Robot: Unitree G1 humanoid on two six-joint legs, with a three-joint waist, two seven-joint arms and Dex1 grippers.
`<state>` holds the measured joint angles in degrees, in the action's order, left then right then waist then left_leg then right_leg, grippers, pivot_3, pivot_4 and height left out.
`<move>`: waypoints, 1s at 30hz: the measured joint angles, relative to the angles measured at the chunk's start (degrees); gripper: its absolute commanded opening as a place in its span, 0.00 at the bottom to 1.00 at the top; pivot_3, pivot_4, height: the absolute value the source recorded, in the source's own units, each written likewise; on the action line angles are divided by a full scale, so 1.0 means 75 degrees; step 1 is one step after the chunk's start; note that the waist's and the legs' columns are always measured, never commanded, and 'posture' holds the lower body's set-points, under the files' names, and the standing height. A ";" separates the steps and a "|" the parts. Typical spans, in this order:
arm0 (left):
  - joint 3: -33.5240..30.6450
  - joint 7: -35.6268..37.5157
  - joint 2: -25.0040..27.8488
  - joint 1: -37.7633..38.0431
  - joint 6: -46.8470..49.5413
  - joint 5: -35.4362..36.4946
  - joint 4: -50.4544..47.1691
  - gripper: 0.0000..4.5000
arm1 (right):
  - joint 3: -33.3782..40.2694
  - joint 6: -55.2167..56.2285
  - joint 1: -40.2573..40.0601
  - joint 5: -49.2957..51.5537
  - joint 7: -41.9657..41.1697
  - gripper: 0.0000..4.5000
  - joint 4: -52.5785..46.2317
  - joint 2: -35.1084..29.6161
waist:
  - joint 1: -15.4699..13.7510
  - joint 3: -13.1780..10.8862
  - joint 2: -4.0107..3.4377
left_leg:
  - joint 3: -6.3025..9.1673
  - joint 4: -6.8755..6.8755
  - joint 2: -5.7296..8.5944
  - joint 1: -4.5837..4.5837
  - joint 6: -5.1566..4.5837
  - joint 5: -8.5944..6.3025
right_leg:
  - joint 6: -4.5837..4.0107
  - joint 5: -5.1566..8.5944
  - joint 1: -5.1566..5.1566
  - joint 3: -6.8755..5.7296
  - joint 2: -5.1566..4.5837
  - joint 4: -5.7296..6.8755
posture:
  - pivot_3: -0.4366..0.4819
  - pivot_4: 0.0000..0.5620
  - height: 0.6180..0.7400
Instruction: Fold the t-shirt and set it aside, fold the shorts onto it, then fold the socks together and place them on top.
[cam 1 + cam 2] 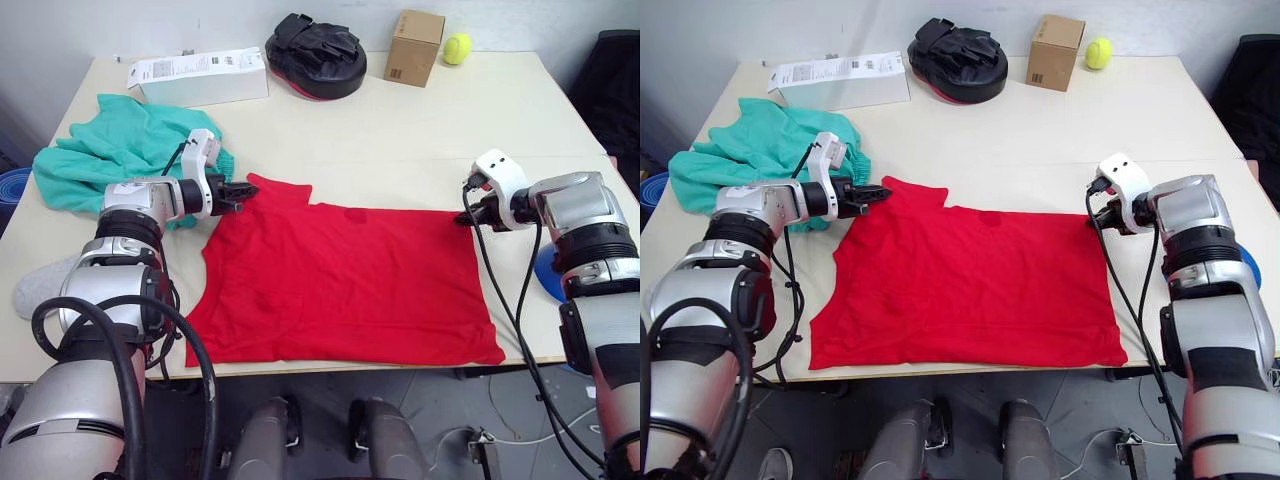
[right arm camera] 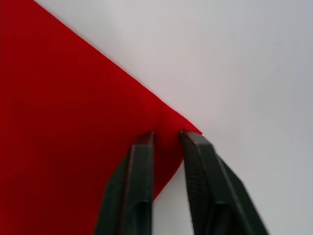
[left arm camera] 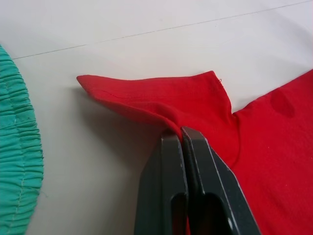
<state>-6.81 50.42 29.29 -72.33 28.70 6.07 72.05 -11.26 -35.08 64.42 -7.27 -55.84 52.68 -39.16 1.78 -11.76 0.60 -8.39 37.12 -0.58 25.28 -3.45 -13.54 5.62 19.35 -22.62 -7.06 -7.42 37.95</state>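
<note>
red shirt pinched at the far left corner, flat on the table

no real containers in play here. closest thing is a closed cardboard box [image 1: 414, 46] way at the back of the table [image 1: 420, 120], can't see inside it, with a tennis ball [image 1: 457, 48] just beside it. also back there: a black padded mitt thing [image 1: 316, 54] and a flat white box [image 1: 200, 76] with print on it.

the t-shirt [image 1: 345, 285] is spread flat in the middle, between the two pincers. left gripper [image 3: 182, 133] has its fingers closed tight on a raised fold of the red cloth at the sleeve corner, and you can see the fabric lifting off the table right in front of the tips. right gripper [image 2: 166, 137] sits over the opposite far corner of the shirt, fingers a little apart with red cloth between them. looks like it's straddling the corner, but i can't tell if it actually has a grip.

the shorts [image 1: 110, 150] are bunched up just behind and outside the left gripper, the gathered waistband close to the pinched sleeve but not touching it. one of the socks [image 1: 45, 283] is well back from the left gripper, near the table's front edge by that arm.

room-wise: lots of bare table beyond both pincers toward the back stuff. the shirt's near hem runs right along the front edge of the table.
</note>
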 measured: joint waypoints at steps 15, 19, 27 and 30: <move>-0.0001 0.0057 0.0000 0.0000 0.0005 0.0003 -0.0005 0.00 | 0.0097 0.0433 0.0385 -0.0093 0.0582 0.21 0.0508 0.0066 | 0.0006 0.0000 0.0000 | -0.0001 0.0000 0.0000 0.0000 0.0000 0.0000 | 0.0000 0.0000 -0.0002 0.0002 0.0000 0.0003 | 0.48 0.27 1.00; -0.0001 0.0065 -0.0001 0.0000 0.0006 0.0003 -0.0006 0.00 | 0.0034 0.0464 0.0409 -0.0251 0.0718 0.36 0.0770 0.0147 | 0.0004 0.0000 0.0000 | -0.0002 -0.0001 0.0000 0.0000 0.0000 0.0000 | 0.0000 0.0000 -0.0002 0.0002 0.0002 0.0003 | 0.48 0.27 1.00; 0.0000 0.0089 -0.0004 0.0000 0.0011 0.0003 -0.0026 0.00 | 0.0037 -0.0026 0.0662 -0.0257 0.0391 0.36 0.1119 0.0237 | 0.0006 0.0000 0.0000 | -0.0003 0.0001 0.0000 -0.0001 0.0000 0.0000 | 0.0000 0.0000 -0.0002 0.0005 0.0007 0.0006 | 0.48 0.27 1.00; 0.0007 0.0135 -0.0004 0.0000 0.0011 0.0003 -0.0069 0.00 | 0.0037 -0.0217 0.0764 -0.0261 0.0373 0.32 0.1226 0.0286 | 0.0007 0.0000 0.0000 | -0.0003 0.0001 0.0000 -0.0001 0.0000 0.0000 | 0.0000 0.0000 -0.0002 0.0005 0.0008 0.0006 | 0.48 0.27 1.00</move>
<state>-6.75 51.43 29.26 -72.33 28.78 6.09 71.54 -10.98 -36.71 70.15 -9.23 -53.04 61.87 -37.02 1.83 -11.76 0.60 -8.41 37.13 -0.58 25.27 -3.45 -13.54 5.62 19.35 -22.63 -7.03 -7.36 37.99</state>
